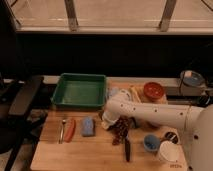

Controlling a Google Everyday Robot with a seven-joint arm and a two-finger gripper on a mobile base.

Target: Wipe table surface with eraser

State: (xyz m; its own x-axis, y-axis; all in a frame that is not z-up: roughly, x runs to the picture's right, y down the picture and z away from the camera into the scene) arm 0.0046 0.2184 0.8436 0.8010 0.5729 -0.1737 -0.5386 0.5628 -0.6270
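The light-brown wooden table surface [90, 152] fills the lower middle of the camera view. My white arm reaches in from the right, and my gripper [107, 121] is low over the board, just right of a pale blue block [88, 126]. The black eraser does not show; the gripper's end hides whatever lies under it. A dark reddish-brown lumpy thing [121, 131] lies right beside the gripper, on its lower right.
A green tray [80, 91] stands at the back left. An orange piece [70, 129] and a fork [63, 131] lie left of the blue block. A black-handled knife [126, 149], blue cup [151, 142], white cup [167, 152] and red bowl [153, 91] lie right.
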